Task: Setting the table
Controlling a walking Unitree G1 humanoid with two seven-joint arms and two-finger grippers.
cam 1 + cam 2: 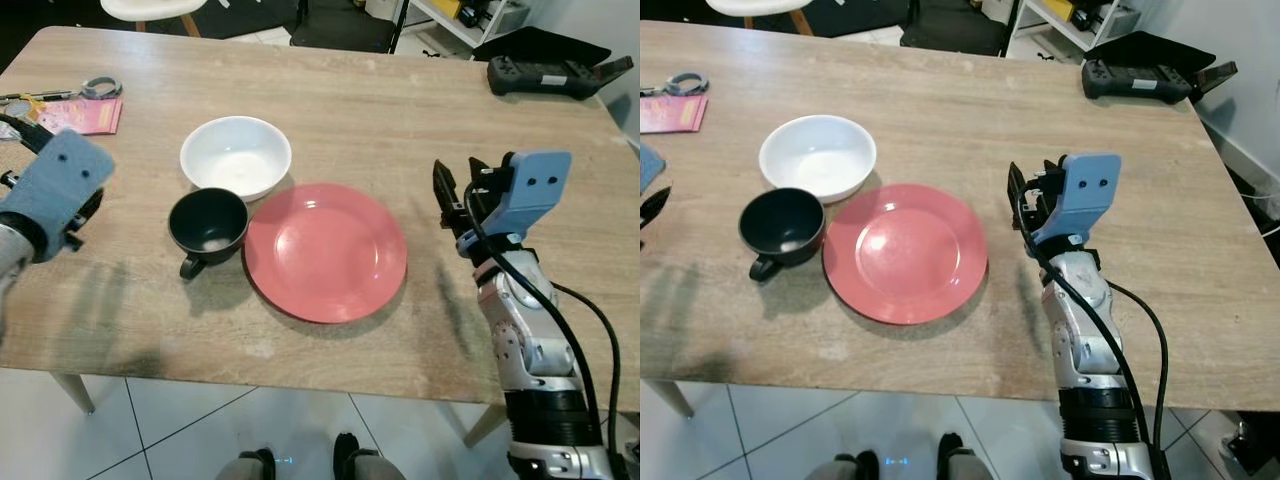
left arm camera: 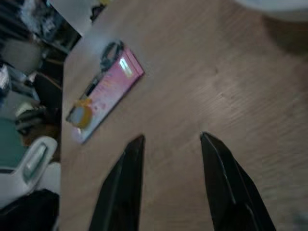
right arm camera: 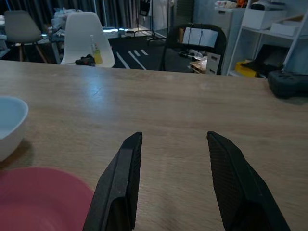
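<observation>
The right gripper (image 1: pixel 455 205) rises nearest on its silver forearm, fingers spread and empty, just right of the red plate (image 1: pixel 325 251). The black cup (image 1: pixel 207 224) touches the plate's left rim; the white bowl (image 1: pixel 236 157) sits behind both on the wooden table (image 1: pixel 400 110). The left gripper (image 2: pixel 173 178) hovers parted over bare wood near a pink packet (image 2: pixel 103 96), possibly a booklet.

Head stereo pair down onto table (image 1: pixel 420 110); wrist views low.
</observation>
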